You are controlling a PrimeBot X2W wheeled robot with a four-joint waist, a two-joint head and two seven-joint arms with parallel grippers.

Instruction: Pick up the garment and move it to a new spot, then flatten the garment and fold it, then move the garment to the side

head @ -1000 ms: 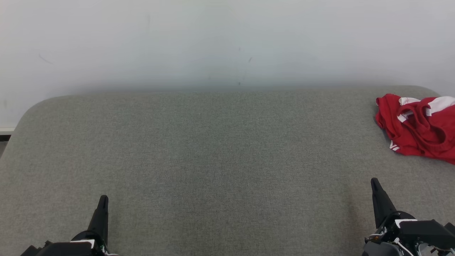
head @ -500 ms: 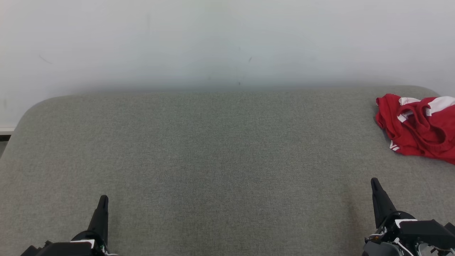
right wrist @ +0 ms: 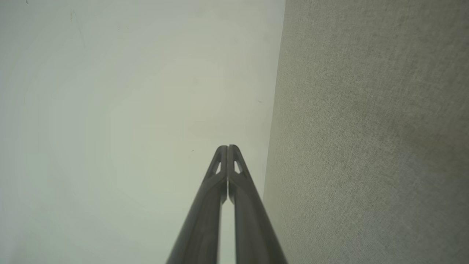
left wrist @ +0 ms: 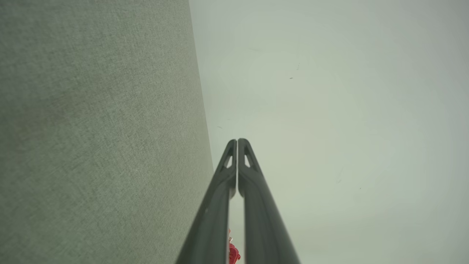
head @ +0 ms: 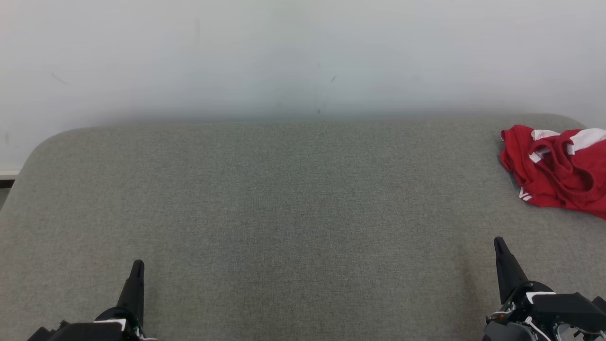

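Observation:
The garment (head: 558, 168) is a crumpled red piece with white stripes, lying at the far right of the grey fabric table (head: 284, 213) and partly cut off by the picture's edge. A sliver of the garment (left wrist: 233, 253) peeks between my left fingers in the left wrist view. My left gripper (head: 138, 263) rests at the lower left, shut and holding nothing. My right gripper (head: 498, 240) sits at the lower right, also shut and holding nothing, a good way in front of the garment. Both wrist views show the fingertips pressed together: the left gripper (left wrist: 237, 140) and the right gripper (right wrist: 227, 146).
A plain pale wall (head: 303, 57) rises right behind the table's rounded far edge. The table's left corner curves away near a strip of floor (head: 7, 177).

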